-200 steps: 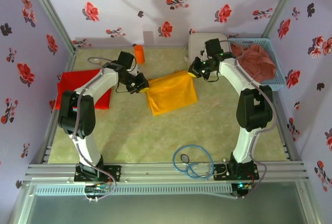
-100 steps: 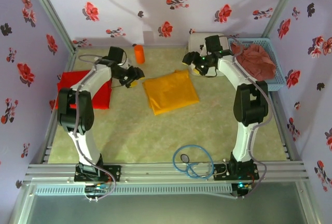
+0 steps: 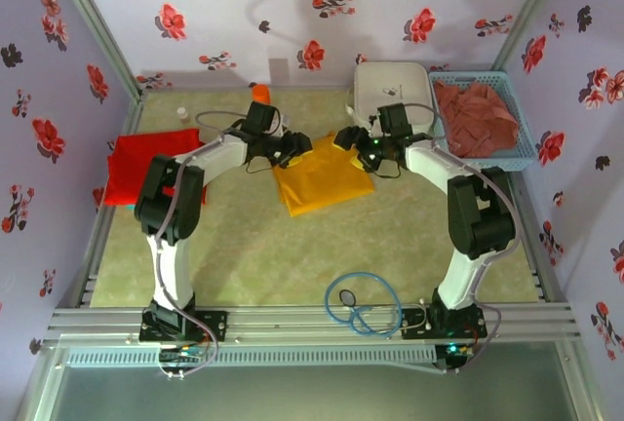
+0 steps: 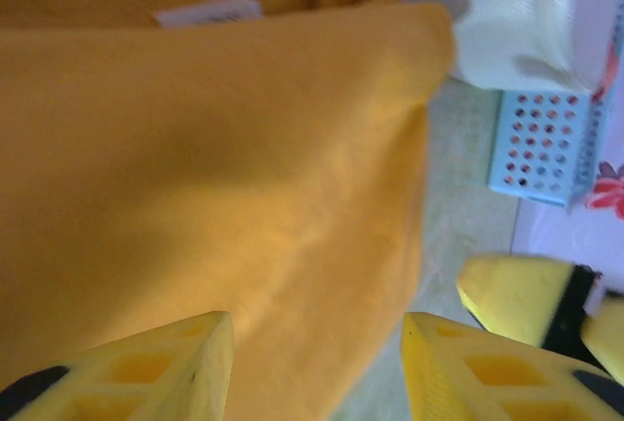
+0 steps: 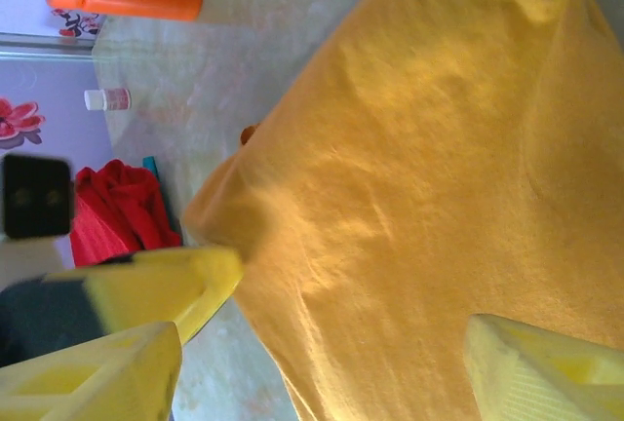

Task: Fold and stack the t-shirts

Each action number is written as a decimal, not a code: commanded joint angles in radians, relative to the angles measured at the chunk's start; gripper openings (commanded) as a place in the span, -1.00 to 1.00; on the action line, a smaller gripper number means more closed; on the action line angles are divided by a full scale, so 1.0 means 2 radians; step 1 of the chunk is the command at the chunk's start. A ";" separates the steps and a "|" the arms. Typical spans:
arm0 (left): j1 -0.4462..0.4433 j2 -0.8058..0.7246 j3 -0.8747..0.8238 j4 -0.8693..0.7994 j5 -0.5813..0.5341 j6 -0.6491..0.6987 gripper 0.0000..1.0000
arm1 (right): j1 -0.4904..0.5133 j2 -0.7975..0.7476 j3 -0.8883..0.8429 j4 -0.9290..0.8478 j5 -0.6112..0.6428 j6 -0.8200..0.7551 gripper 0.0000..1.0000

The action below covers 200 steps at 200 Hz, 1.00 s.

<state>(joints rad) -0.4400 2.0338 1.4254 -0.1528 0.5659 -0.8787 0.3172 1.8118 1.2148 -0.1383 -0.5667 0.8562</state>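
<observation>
Near edge of the table [image 3: 292, 255]: a loose blue cable loop [image 3: 353, 316], well apart from the work.

Mid-table: the golden-yellow t-shirt [image 3: 322, 177] lies flat, folded to a rough rectangle and skewed to the table edge. The left wrist view shows its white neck label [image 4: 200, 12] at the far side.

Left gripper [image 4: 317, 322] sits low at the shirt's far-left corner, jaws at a middling gap and empty. Right gripper [image 5: 327, 328] sits at the far-right corner, jaws wide and empty. The 2 are near each other along that far edge.

Left side: the red t-shirt [image 3: 146, 163] is spread loosely, apart from the yellow one.

Far: an orange cylinder [image 3: 261, 95] and a white case [image 3: 393, 85]. The dusty-pink t-shirt [image 3: 478, 114] is bunched in a blue basket [image 3: 517, 153].

Judgement — the step looks like taking the yellow shirt's far edge for the next fold.
- Close both grippers low enough to catch every layer, not just the top one.
- Lift both corners together and keep the edge taut.
- Bring the far edge toward the near edge so the 2 edges meet square.
- Uneven timing would likely drag the rectangle askew.
</observation>
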 commanded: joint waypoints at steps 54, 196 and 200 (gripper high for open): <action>0.064 0.077 -0.016 0.088 0.044 -0.045 -0.09 | 0.002 0.051 -0.103 0.190 -0.021 0.082 0.52; 0.080 -0.097 -0.039 -0.227 -0.119 0.182 0.21 | -0.003 -0.021 -0.043 0.025 -0.028 -0.003 0.51; 0.077 -0.096 -0.042 -0.227 -0.119 0.182 0.21 | -0.003 -0.022 -0.043 0.025 -0.029 -0.002 0.51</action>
<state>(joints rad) -0.2657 1.8408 1.3960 -0.4835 0.4133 -0.6136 0.3168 1.8114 1.0931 0.0147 -0.6102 0.9043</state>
